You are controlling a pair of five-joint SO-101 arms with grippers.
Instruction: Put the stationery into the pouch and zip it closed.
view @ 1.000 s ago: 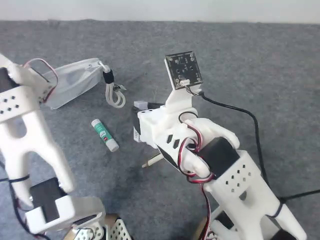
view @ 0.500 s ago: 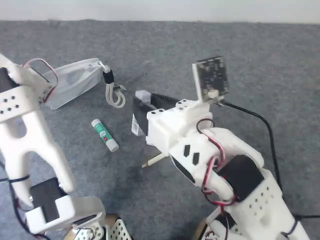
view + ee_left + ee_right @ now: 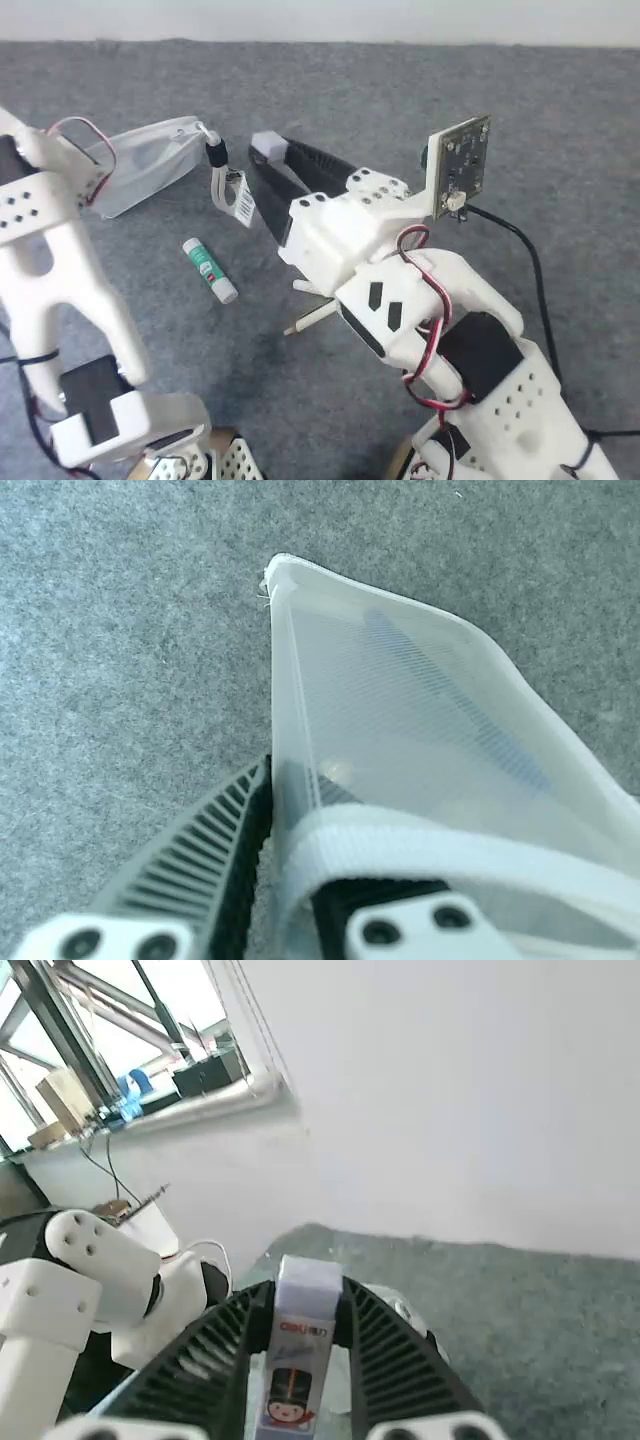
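A clear mesh pouch [image 3: 150,165] lies at the far left of the grey carpet, and my left gripper [image 3: 290,880] is shut on its white-edged rim [image 3: 400,845]. The pouch [image 3: 400,730] stretches away from those fingers. My right gripper [image 3: 265,162] is raised above the carpet, right of the pouch's mouth, shut on a white eraser [image 3: 267,146] in a printed sleeve. The eraser [image 3: 300,1350] lies roughly level between the black fingers of that gripper [image 3: 302,1295]. A green-and-white glue stick [image 3: 210,270] lies on the carpet. A thin pencil [image 3: 310,318] pokes out from under the right arm.
A white cord loop [image 3: 230,192] with a black pull [image 3: 215,153] hangs from the pouch's mouth. A black cable [image 3: 520,260] trails along the right arm. The left arm's white body [image 3: 60,270] stands at the near left. Bare carpet [image 3: 500,90] lies far right.
The right gripper has risen higher above the carpet with the eraser, tilted upward and swung toward the pouch's mouth. The left arm, pouch and glue stick have stayed put.
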